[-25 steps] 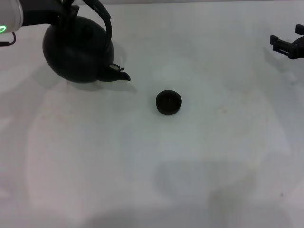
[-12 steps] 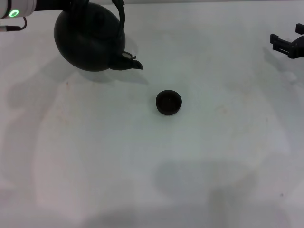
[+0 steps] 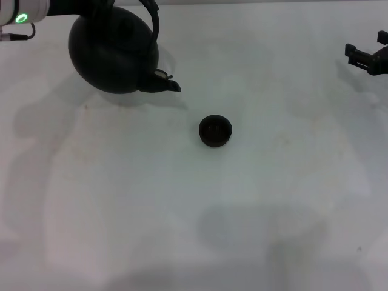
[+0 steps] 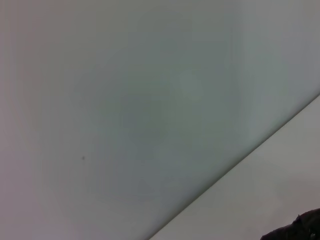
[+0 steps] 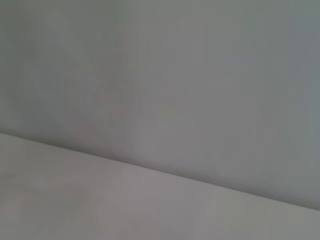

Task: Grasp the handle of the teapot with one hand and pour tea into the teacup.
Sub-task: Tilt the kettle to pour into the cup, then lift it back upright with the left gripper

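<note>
While the left gripper [image 3: 100, 5] sits at the frame's top-left edge w/ the large round matte-black teapot [image 3: 112, 54] hanging below it by its black arched handle [image 3: 153, 21], its fingers are hidden — can't tell the grip. Spout [image 3: 167, 83] points right & toward the robot, at the tiny squat black teacup [image 3: 215, 131] — apart from the spout. Right gripper [image 3: 367, 57] is parked far right, much farther off.
</note>
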`<control>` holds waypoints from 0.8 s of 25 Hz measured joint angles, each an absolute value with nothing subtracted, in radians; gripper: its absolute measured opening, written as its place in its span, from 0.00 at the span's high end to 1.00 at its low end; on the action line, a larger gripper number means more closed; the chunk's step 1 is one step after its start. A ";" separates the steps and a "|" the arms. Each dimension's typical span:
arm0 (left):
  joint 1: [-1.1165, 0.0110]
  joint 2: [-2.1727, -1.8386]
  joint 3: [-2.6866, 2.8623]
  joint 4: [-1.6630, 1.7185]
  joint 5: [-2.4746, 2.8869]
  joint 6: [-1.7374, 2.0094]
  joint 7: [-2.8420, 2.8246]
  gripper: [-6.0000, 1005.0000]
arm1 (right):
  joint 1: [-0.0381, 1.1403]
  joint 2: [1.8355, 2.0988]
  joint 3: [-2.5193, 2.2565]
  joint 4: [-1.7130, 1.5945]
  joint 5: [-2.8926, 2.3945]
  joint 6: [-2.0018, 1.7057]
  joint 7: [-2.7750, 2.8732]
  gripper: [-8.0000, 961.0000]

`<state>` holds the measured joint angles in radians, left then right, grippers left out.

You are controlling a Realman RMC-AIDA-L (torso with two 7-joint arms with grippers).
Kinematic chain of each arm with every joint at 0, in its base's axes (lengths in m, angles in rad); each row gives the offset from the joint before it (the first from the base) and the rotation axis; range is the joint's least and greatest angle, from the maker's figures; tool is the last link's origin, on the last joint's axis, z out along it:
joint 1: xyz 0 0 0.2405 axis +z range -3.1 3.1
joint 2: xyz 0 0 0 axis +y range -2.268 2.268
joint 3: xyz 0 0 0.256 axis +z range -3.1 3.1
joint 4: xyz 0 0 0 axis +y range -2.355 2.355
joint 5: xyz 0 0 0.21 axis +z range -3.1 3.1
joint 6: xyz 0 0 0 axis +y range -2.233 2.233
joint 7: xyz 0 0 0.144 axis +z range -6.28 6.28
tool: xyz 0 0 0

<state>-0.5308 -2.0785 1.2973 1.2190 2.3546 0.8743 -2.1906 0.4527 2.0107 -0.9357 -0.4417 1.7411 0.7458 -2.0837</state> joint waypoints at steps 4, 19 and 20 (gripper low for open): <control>-0.534 -2.078 1.312 1.219 2.356 0.874 -2.196 0.85 | 0.452 2.010 -0.936 -0.442 1.743 0.746 -2.085 0.12; -0.580 -2.079 1.438 1.212 2.482 0.825 -2.299 0.85 | 0.453 2.009 -0.934 -0.442 1.767 0.772 -2.088 0.12; -0.583 -2.079 1.450 1.211 2.494 0.821 -2.309 0.85 | 0.453 2.009 -0.934 -0.442 1.767 0.772 -2.088 0.12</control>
